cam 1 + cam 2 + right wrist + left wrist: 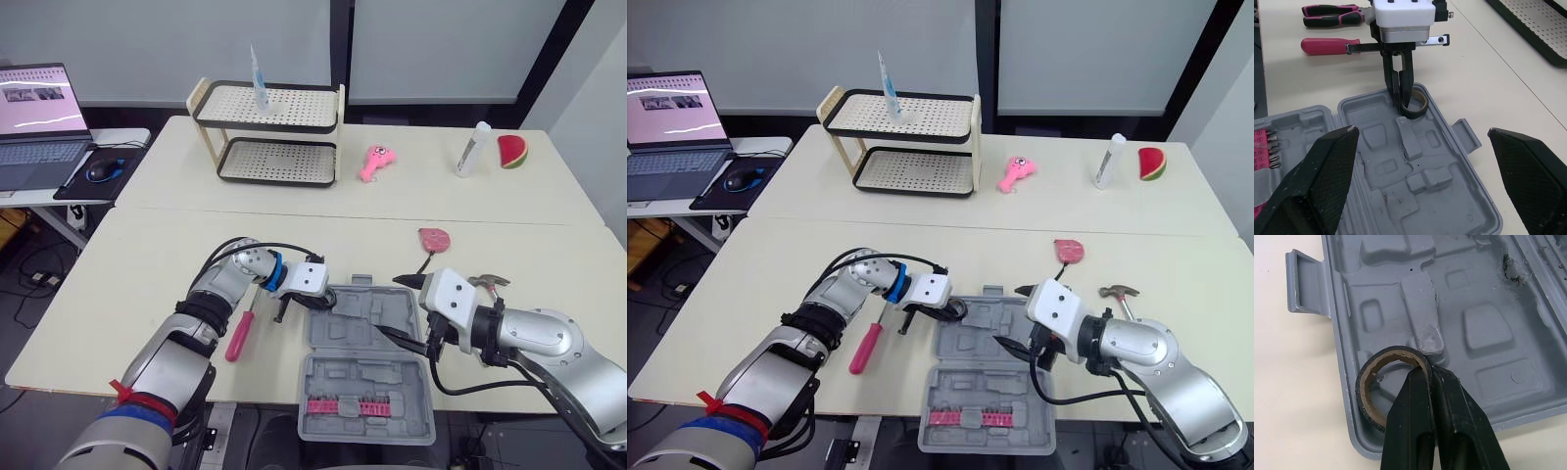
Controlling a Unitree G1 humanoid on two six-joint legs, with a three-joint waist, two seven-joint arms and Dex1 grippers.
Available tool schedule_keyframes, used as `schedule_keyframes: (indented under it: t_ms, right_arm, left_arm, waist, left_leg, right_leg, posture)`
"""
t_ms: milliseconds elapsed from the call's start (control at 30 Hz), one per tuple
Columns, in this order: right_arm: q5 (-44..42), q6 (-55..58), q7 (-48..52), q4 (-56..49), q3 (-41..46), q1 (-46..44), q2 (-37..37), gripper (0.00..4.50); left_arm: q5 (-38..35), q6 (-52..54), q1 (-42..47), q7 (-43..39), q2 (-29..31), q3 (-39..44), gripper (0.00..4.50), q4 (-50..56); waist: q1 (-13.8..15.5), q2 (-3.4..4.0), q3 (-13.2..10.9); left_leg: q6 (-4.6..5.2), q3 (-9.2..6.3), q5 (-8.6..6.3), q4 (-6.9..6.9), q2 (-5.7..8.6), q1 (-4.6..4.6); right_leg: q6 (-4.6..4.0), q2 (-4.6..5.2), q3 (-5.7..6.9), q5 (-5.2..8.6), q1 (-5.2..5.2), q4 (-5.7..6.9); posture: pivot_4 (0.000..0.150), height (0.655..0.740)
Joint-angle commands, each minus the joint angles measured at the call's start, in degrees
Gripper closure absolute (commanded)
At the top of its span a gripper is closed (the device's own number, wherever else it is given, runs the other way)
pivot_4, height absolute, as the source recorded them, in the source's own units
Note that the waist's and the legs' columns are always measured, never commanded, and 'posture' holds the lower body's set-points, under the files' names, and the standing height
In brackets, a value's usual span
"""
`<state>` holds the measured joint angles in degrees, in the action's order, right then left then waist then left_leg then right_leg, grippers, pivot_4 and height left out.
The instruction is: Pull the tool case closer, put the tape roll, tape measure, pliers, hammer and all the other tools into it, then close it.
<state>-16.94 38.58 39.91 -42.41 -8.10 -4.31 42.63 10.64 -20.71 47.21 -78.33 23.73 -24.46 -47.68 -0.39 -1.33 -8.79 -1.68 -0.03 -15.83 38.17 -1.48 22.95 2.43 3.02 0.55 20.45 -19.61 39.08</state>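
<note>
The grey tool case (343, 338) lies open at the table's front edge, with pink bits (351, 405) in its near half. My left gripper (1427, 374) is shut on the wall of the black tape roll (1362, 396), which lies nearly flat in the far left corner of the case's far half. My right gripper (1422, 131) hangs open over the right side of that half, holding nothing. A pink-handled screwdriver (240, 333) and pliers (1332, 10) lie left of the case. The hammer (1117, 292) lies to its right, and the pink tape measure (434, 238) lies beyond it.
A two-tier rack (269, 132), a pink toy (374, 162), a white bottle (472, 149) and a watermelon slice (512, 151) stand on the far table. A laptop (34, 127) and mouse (101, 169) sit on a side desk at left.
</note>
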Motion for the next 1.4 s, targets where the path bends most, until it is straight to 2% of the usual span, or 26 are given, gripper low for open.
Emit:
schedule_keyframes:
  t_ms: [33,67,433,567,867,1067,1400]
  right_arm:
    - [0.23,-1.84,0.05,-0.87,0.6,0.47,-0.02,0.0]
    - [0.33,-2.16,0.08,-0.63,0.42,0.49,-0.09,0.0]
    - [0.7,-4.81,1.36,2.41,-0.93,-1.27,-0.4,0.0]
    - [0.78,-5.59,1.72,3.44,-1.26,-2.08,-0.65,0.0]
    - [1.99,-6.82,1.56,3.77,-1.16,-1.08,-0.27,0.0]
    - [2.07,-6.69,1.94,3.58,-0.66,-0.76,0.1,0.0]
    - [1.5,-5.43,2.32,2.63,-0.07,-1.17,0.63,0.0]
  left_arm:
    - [0.0,-0.6,1.02,-0.07,-0.3,0.09,3.83,0.53]
    - [-0.04,-0.83,1.21,0.18,-0.32,0.24,3.58,0.43]
    - [-2.5,0.38,0.82,-2.54,2.55,1.81,3.58,4.68]
    - [-6.13,3.26,-0.85,-2.89,3.88,4.3,3.58,7.98]
    - [-12.69,4.19,-10.0,4.97,0.06,10.46,3.58,12.81]
    - [-11.1,3.24,-12.04,9.01,-1.58,9.66,3.58,10.85]
    - [-5.62,-0.53,-11.05,13.4,-2.54,6.98,3.58,0.64]
  waist:
    - [0.01,0.0,0.0]
    - [0.0,0.0,0.0]
    - [-0.07,0.0,0.0]
    - [-0.06,0.0,0.0]
    - [-0.01,0.01,0.01]
    - [0.08,0.01,0.01]
    - [0.14,-0.01,0.04]
  left_leg:
    - [0.0,0.0,0.0,0.0,0.0,0.0]
    - [0.0,0.0,0.0,0.0,0.0,0.0]
    - [-0.02,0.0,0.01,0.0,-0.01,0.0]
    - [-0.2,0.0,0.11,0.01,0.0,0.0]
    - [-0.21,-0.02,0.12,0.02,-0.01,0.0]
    - [-0.21,-0.01,0.12,0.03,-0.01,0.0]
    - [-0.2,0.0,0.11,0.03,0.01,-0.02]
  right_leg:
    - [0.0,0.0,0.0,0.0,0.0,0.0]
    - [0.0,0.0,0.0,0.0,0.0,0.0]
    - [0.0,0.0,0.0,0.0,0.0,0.0]
    - [0.0,0.0,0.0,0.0,0.01,0.0]
    - [0.0,0.03,0.0,0.0,0.02,0.0]
    - [0.0,0.04,0.0,0.0,0.02,0.02]
    - [0.0,0.03,0.01,0.0,0.04,0.02]
  posture:
    - [0.15,0.74]
    - [0.15,0.74]
    - [0.15,0.74]
    - [0.15,0.74]
    - [0.15,0.74]
    - [0.15,0.74]
    - [0.15,0.74]
